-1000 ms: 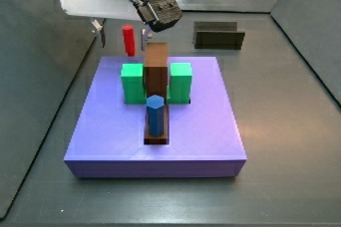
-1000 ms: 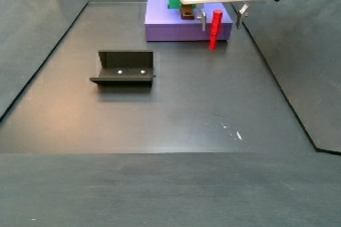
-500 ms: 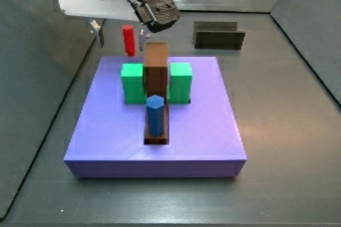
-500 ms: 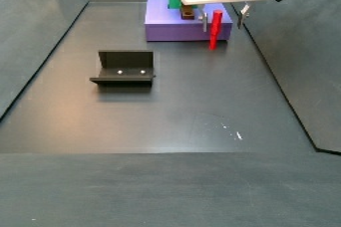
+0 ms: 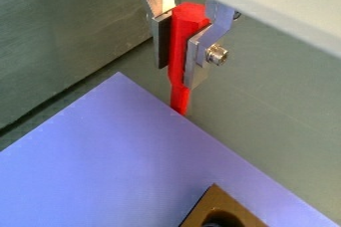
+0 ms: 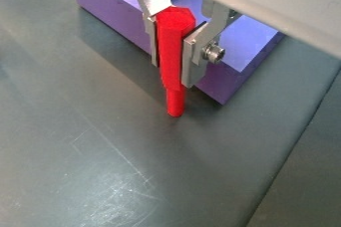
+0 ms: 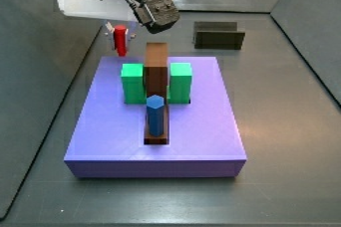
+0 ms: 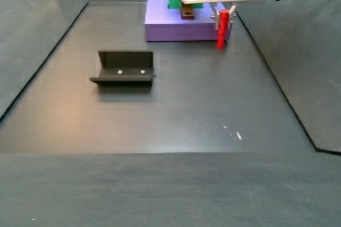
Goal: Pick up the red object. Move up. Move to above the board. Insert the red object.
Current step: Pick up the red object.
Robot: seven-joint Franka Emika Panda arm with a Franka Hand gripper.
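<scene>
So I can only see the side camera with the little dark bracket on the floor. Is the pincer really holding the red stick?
Observer: Yes. In both wrist views the pincer has its silver fingers clamped on the red object.
Operator: Is it over the board yet?
Observer: Its tip rests on the floor just off the edge of the board, not above it.
Operator: What's in the brown bar?
Observer: A blue peg stands in the brown bar.

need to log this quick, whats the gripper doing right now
Gripper: closed on the red object, holding it upright on the floor beside the board, as both wrist views show.
</scene>
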